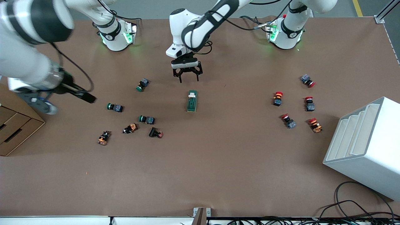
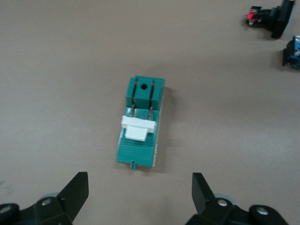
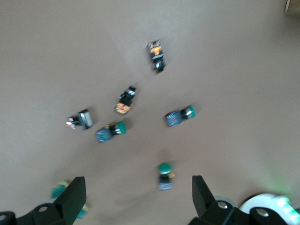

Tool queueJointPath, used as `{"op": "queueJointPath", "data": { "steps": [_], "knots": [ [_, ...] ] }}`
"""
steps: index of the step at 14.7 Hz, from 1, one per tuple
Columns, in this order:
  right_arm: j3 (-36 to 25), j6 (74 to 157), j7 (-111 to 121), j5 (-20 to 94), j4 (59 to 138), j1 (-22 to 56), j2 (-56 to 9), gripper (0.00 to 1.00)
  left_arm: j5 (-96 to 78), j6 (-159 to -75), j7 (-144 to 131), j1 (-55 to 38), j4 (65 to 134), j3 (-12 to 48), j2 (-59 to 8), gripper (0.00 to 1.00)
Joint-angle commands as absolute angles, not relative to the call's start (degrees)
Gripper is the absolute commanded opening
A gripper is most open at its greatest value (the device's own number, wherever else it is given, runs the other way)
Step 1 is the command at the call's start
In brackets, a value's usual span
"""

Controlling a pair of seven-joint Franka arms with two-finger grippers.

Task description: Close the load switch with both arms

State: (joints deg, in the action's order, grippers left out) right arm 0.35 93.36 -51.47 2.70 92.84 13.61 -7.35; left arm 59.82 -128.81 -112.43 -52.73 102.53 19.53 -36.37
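Evidently positioning first, the right gripper hangs spread over the table's right-arm end above scattered push-buttons; the left gripper, fingers spread, hovers beside the load switch mid-table, aligned to brace it.

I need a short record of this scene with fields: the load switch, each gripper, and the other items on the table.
load switch: lies on the table, mid-table, untouched
left gripper: open, over the table close to the switch
right gripper: open, above the green push-buttons
red push-buttons: toward the left arm's end
white rack: beside the red push-buttons
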Motion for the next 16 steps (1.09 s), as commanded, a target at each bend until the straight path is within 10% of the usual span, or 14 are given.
{"op": "queueJointPath", "data": {
  "steps": [1, 16],
  "knots": [
    [-0.2, 97.0, -66.6, 4.0, 92.9, 19.4, -10.7, 1.0, 69.8, -129.2, -118.6, -53.8, 104.1, 19.2, -38.6, 0.98],
    [-0.2, 122.5, -111.0, 7.4, 97.6, 35.8, -27.3, 1.0, 99.0, -125.6, -139.1, -53.5, 110.1, 18.7, -41.7, 0.97]
  ]
}}
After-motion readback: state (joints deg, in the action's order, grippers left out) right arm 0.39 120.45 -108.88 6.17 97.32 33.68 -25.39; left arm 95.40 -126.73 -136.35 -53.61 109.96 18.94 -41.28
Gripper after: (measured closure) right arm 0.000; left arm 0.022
